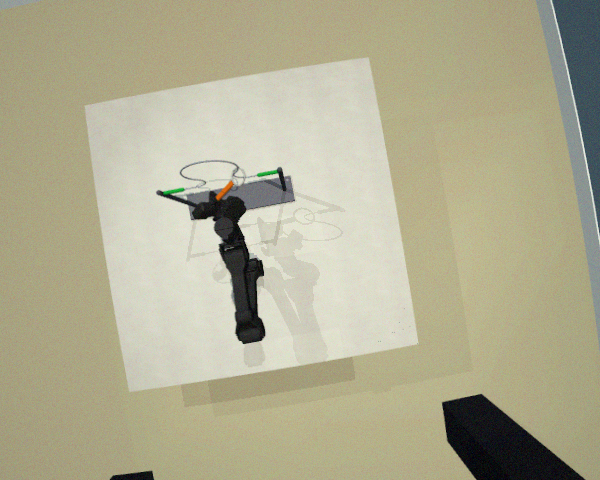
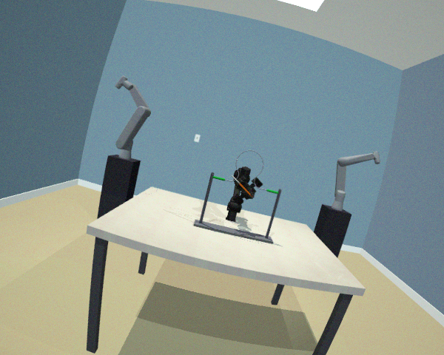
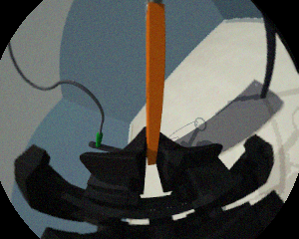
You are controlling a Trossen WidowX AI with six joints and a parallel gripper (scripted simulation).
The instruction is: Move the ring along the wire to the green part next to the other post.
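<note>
My gripper [image 1: 218,197] [image 2: 251,195] [image 3: 149,129] is shut on the lower end of the orange handle [image 1: 225,190] [image 2: 244,187] [image 3: 155,75]. The handle slants up to the thin pale ring, which is around the grey wire [image 1: 207,161] [image 2: 249,150] [image 3: 85,87]. In the top view the ring is between the right green part [image 1: 268,173] [image 2: 218,178] and the wire's big loop, clear of the green. The other green part [image 1: 173,191] [image 2: 272,191] [image 3: 99,139] is at the opposite end. The ring is outside the wrist view; whether it touches the wire I cannot tell.
One post [image 1: 282,179] [image 2: 206,198] stands beyond the right green part in the top view, the other post [image 1: 177,198] [image 2: 273,214] at the left. Both rise from a dark base [image 1: 269,195] [image 2: 222,229] [image 3: 239,117] on the white table [image 1: 341,129] [image 2: 169,237].
</note>
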